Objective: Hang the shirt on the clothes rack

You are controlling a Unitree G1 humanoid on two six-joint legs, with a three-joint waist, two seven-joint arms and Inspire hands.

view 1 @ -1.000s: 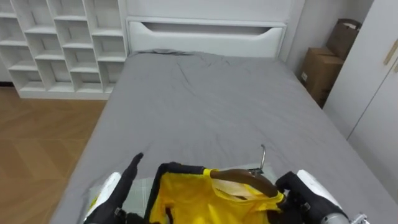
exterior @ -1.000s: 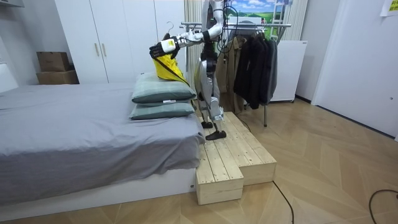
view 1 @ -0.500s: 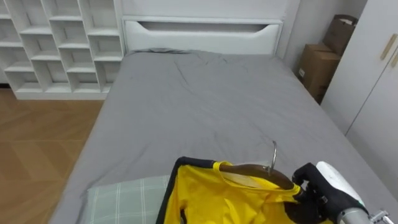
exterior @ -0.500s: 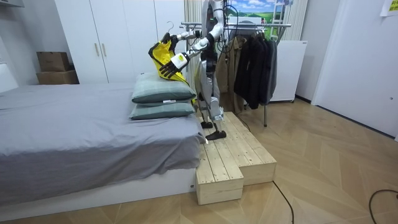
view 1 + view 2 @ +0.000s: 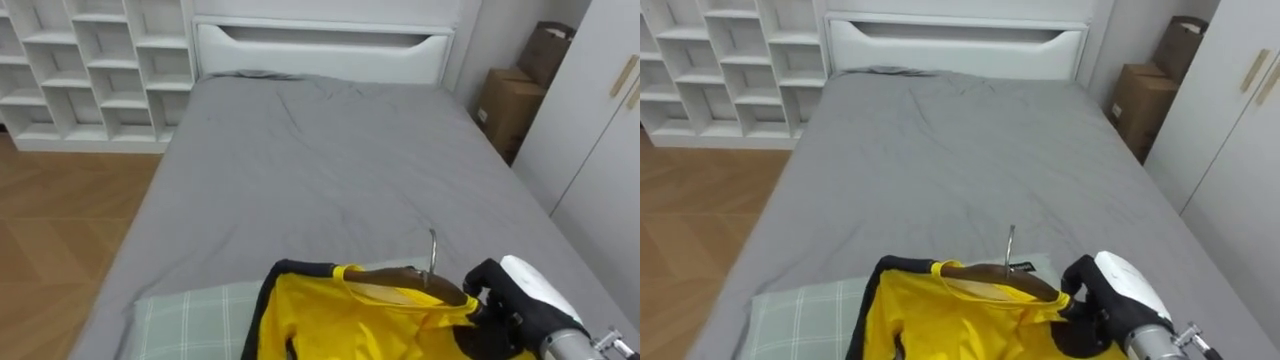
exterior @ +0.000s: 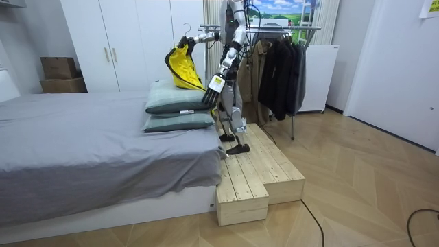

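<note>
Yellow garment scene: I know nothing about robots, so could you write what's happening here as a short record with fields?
Held item: yellow garment on a wooden hanger
Holder: right robot hand, curled round the hanger's end
Other hand: left robot hand, hanging low beside the pillows
Robot position: standing on a wooden platform, between the grey bed and a clothes rack
Rack contents: dark clothes
Task status: garment not yet on the rack

Right hand (image 5: 500,300) forward, fingers clenched (left hand (image 6: 210,99) low beside hip)
</note>
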